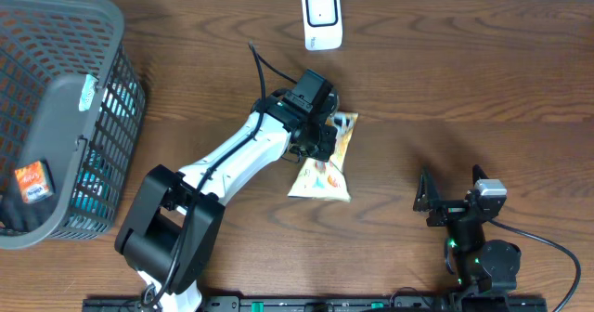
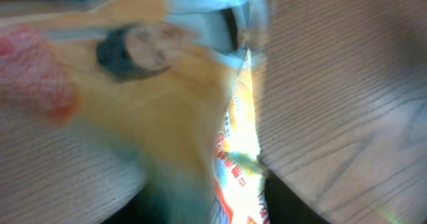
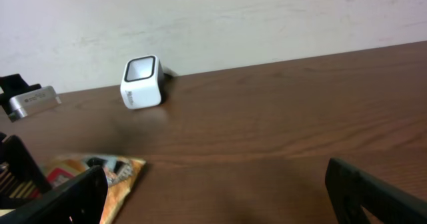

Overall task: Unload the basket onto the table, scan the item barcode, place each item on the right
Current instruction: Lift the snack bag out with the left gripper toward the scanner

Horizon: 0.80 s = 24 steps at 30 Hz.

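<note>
While your left arm [image 1: 232,154] stretched diagonally from the lower left of the overhead frame to its centre, the left gripper [image 1: 317,134] pointed down over the upper end of the snack packet [image 1: 327,173]. The packet was raised off the table [image 1: 483,80], below the white scanner [image 1: 322,18]. You could not tell whether those jaws gripped it, because the wrist view was blurred. Your right arm [image 1: 478,247] sat folded at lower right, and the right gripper [image 3: 220,197] was spread wide, holding nothing.

Overhead looks straight down; right wrist, low, faces the scanner [image 3: 141,83] (both show it).
</note>
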### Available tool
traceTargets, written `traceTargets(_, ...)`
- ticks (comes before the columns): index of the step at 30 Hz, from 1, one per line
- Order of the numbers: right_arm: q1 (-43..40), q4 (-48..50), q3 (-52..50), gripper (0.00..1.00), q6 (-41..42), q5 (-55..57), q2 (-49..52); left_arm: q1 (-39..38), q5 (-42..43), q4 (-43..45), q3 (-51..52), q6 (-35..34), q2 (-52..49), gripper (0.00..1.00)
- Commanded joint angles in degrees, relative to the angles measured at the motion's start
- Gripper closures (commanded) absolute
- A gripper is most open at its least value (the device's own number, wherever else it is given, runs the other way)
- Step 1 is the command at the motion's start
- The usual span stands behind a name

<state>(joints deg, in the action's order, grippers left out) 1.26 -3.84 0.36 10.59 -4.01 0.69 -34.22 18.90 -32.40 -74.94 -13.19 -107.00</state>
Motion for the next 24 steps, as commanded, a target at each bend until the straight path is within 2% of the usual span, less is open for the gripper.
traceTargets(1,0.24,-0.24,-0.04,0.01,-0.59,0.48,-0.37,0.11,-0.37,0.13,-0.24,0.5,-0.11,0.23)
traceTargets(5,0.24,-0.24,-0.04,0.01,-0.59,0.48,-0.37,0.11,-0.37,0.02,-0.24,0.5,-0.11,0.15)
traceTargets(9,0.24,-0.24,-0.04,0.01,-0.59,0.48,-0.37,0.11,-0.37,-0.02,-0.24,0.48,-0.09,0.15)
traceTargets(12,0.24,-0.24,-0.04,0.01,-0.59,0.48,-0.37,0.17,-0.66,0.02,-0.31,0.52,0.2,0.21)
traceTargets(14,0.24,-0.24,-0.04,0.01,-0.59,0.48,-0.37,0.31,-2.93,0.11,-0.31,0.5,0.96,0.32)
traceTargets(15,0.24,-0.24,-0.04,0.01,-0.59,0.48,-0.37,0.39,-4.85,0.11,-0.31,0.5,1.64,0.41)
traceTargets(17,0.24,-0.24,-0.04,0.01,-0.59,0.48,-0.37,0.5,-8.52,0.15,-0.31,0.52,3.52,0.68)
traceTargets(19,0.24,-0.24,-0.04,0.01,-0.59,0.48,-0.37,0.5,-10.84,0.13,-0.31,0.52,5.31,0.86)
traceTargets(20,0.24,-0.24,-0.04,0.01,-0.59,0.48,-0.37,0.5,-11.91,0.13,-0.31,0.52,6.4,0.91)
traceTargets(24,0.24,-0.24,-0.04,0.01,-0.59,0.48,-0.37,0.5,-12.55,0.13,-0.31,0.52,10.62,0.92)
